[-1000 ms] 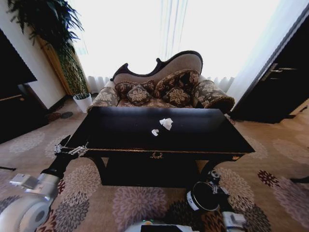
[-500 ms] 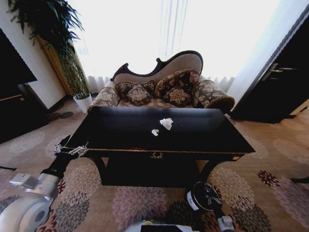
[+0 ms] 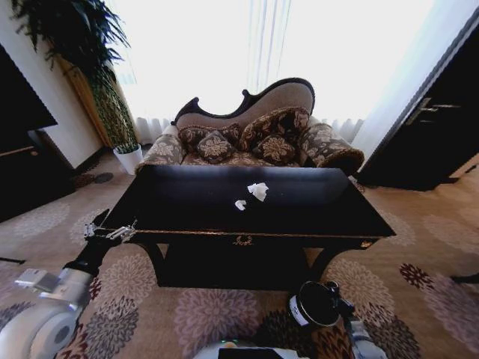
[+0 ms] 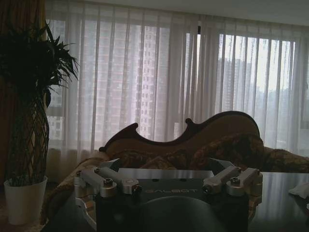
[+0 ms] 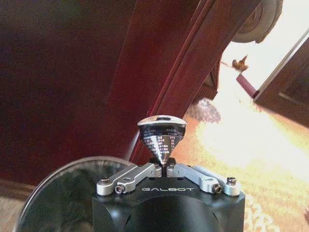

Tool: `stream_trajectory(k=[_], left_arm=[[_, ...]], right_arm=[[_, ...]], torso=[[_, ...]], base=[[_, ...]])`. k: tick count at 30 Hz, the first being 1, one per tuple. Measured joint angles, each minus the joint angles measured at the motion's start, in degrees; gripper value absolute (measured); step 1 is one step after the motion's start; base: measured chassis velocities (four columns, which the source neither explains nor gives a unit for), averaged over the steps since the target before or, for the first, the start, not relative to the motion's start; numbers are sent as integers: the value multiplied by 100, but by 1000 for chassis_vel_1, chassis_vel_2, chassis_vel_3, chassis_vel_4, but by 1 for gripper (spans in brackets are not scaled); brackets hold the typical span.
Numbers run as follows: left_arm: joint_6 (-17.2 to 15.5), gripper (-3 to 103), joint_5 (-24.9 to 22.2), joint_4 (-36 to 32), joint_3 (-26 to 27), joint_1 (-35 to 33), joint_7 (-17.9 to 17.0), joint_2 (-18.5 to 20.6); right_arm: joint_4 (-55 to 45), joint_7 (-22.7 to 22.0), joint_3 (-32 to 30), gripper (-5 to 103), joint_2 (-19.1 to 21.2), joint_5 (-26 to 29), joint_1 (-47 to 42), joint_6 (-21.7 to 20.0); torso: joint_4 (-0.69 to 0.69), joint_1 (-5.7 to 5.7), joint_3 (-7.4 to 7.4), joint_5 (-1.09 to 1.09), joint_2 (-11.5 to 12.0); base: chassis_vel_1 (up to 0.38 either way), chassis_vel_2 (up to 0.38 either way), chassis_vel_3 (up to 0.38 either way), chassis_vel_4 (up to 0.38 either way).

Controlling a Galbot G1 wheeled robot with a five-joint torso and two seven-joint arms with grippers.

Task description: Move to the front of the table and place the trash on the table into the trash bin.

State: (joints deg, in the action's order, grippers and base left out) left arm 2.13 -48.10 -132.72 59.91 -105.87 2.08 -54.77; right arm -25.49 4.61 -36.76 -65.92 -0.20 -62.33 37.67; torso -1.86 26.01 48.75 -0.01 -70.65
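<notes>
**Shiny wrapper held beside the bin**

Silvery, printed foil: a crumpled wrapper point(image 5: 161, 136) is pinched between the closed jaws of the right gripper point(image 5: 164, 169), which hangs low in front of the table point(image 3: 314, 213), below its front edge near the right front leg. Just left of the gripper is the open mouth of the trash bin point(image 3: 313, 307), which stands on the carpet just before the table's front right part. The step in hand looks like the drop of this piece into the bin; the next move calls for the gripper to move left over the opening before the jaws part.

The left gripper point(image 3: 111, 232) waits at the table's front left corner, level with the top, its jaws spread and empty.

More work remains. A crumpled white tissue point(image 3: 258, 191) lies near the middle of the tabletop, and a tiny white bit point(image 3: 239, 204) sits just beside it, toward the front edge.
</notes>
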Motion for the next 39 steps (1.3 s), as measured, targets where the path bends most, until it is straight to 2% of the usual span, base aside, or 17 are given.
stream_trajectory(k=[11,20,21,22,24,25,26,28,30,31,32,34,38,39], left_arm=[[0,100,0,0,0,0,0,0],[0,100,0,0,0,0,0,0],[0,100,0,0,0,0,0,0],[0,100,0,0,0,0,0,0],[0,100,0,0,0,0,0,0],[0,100,0,0,0,0,0,0],[0,100,0,0,0,0,0,0],[0,100,0,0,0,0,0,0],[0,100,0,0,0,0,0,0],[0,100,0,0,0,0,0,0],[0,100,0,0,0,0,0,0],[0,100,0,0,0,0,0,0],[0,100,0,0,0,0,0,0],[0,100,0,0,0,0,0,0]], right_arm=[[769,17,-48,0,-237,-362,241,40],[833,37,-76,-1,-282,-380,319,26],[820,44,-76,4,-277,-379,310,16],[820,44,-76,4,-277,-379,310,16],[802,45,-76,15,-274,-370,300,-4],[794,46,-76,15,-272,-363,297,-13],[779,45,-75,25,-271,-358,293,-21],[772,45,-75,25,-271,-357,290,-24],[765,46,-74,37,-274,-354,286,-28],[762,47,-74,37,-277,-354,285,-28],[746,48,-73,47,-290,-352,277,-30],[730,50,-73,47,-299,-352,267,-30],[601,52,-72,69,-327,-323,188,-31],[601,52,-72,69,-327,-323,188,-31]], torso=[[-1,0,0,1,0],[-1,0,0,0,0],[0,0,0,-1,0],[0,0,0,-1,0],[-1,0,0,-1,0],[0,0,0,0,0],[0,0,0,-1,0],[-1,0,0,0,0],[0,0,0,0,0],[0,0,0,-1,0],[-1,0,0,0,0],[0,0,0,0,0],[-1,0,0,0,0],[-1,0,0,0,0]], base=[[0,0,0,0],[0,0,0,0],[0,0,0,0],[0,0,0,0],[0,0,0,0],[0,0,0,0],[0,0,0,0],[0,0,0,0],[0,0,0,0],[0,0,0,0],[0,0,0,0],[0,0,0,0],[0,0,0,0],[0,0,0,0]])
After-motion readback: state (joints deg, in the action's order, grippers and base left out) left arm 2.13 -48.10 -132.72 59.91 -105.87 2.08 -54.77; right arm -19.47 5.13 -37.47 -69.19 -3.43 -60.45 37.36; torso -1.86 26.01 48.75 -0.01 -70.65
